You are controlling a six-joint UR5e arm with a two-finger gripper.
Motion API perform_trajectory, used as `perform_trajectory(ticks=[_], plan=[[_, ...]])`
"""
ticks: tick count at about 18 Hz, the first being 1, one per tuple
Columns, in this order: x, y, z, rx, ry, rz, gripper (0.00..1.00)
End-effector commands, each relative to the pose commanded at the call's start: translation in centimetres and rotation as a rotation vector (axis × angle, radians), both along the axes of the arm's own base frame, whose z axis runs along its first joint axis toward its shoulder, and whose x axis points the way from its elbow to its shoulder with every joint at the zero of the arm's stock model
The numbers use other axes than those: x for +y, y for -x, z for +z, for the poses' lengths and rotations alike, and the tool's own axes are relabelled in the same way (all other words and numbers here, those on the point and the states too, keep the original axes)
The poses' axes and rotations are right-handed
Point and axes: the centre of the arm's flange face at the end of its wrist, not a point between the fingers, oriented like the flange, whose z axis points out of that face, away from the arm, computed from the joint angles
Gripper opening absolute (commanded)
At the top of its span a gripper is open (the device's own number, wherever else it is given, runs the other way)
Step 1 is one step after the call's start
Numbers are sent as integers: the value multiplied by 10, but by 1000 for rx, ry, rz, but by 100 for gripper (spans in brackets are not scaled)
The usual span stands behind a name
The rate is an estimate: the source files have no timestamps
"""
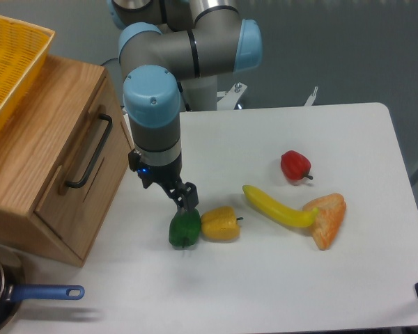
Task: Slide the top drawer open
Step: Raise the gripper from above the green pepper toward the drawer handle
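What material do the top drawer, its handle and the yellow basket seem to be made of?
The top drawer looks like light oak wood, matte, with visible grain. Its handle seems black metal, a thin bent bar. The yellow basket shows an open mesh, probably plastic or coated wire.

One fixed camera looks down from high in front of the white table (299, 278), fairly near, facing the arm's (188, 52) base.

A white rectangular table (299, 278) with rounded corners stands on a plain grey floor (348, 49) under even, soft light.
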Motion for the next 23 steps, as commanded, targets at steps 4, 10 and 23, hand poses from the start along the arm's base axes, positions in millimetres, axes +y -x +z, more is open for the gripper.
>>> perform_trajectory(ticks=[4, 10, 23], plan=[[-3, 8, 2, -20, -21, 14, 100], [-8, 12, 0, -37, -28, 34, 100], [-12, 9, 17, -12, -63, 89, 100]])
